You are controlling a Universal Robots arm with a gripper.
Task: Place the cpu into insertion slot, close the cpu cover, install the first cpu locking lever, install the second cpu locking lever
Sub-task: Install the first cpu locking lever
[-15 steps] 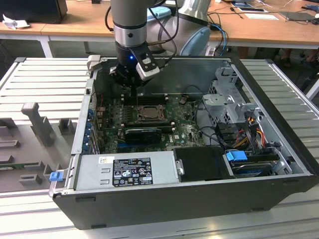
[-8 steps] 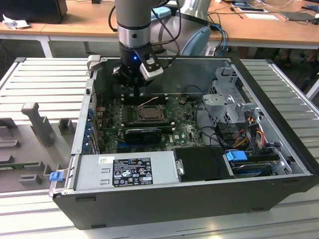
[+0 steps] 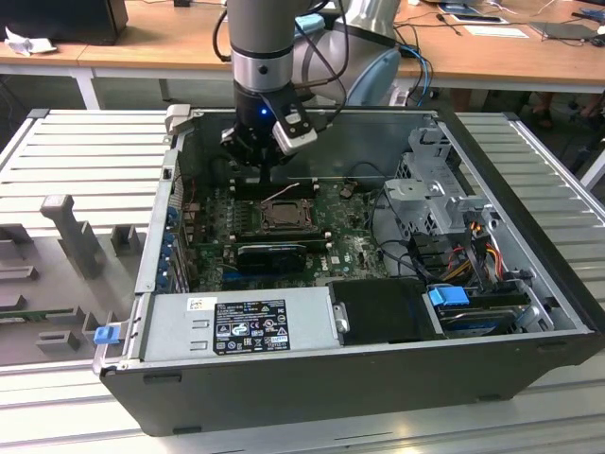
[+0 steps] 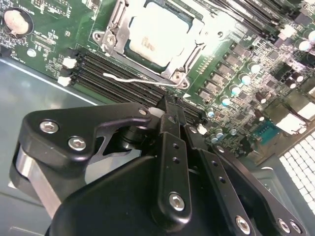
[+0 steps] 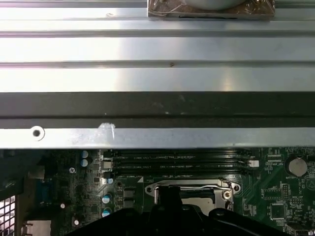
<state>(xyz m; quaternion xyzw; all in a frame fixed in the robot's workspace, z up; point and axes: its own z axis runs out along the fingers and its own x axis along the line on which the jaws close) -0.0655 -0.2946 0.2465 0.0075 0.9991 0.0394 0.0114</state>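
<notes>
The cpu (image 4: 156, 30) lies with its pale face up in the insertion slot (image 3: 282, 215) on the green board. The silver cpu cover (image 4: 116, 24) lies flat around it, framing the chip. One thin wire locking lever (image 4: 133, 78) sticks out sideways over the black memory slots, unlatched. My gripper (image 4: 168, 102) hangs just above the board beside the socket, fingers shut together with nothing between them, their tips close to the lever's hinge end. In the exterior view the gripper (image 3: 253, 175) stands over the far edge of the socket. The first wrist view has the socket's rim (image 5: 197, 187) behind the gripper's black body.
Long black memory slots (image 4: 108, 73) run beside the socket. A black expansion card (image 3: 272, 253) lies on its near side. The power supply (image 3: 236, 322), drive cage (image 3: 430, 180) and loose cables (image 3: 454, 246) crowd the case. The case wall (image 5: 157, 105) stands close behind the gripper.
</notes>
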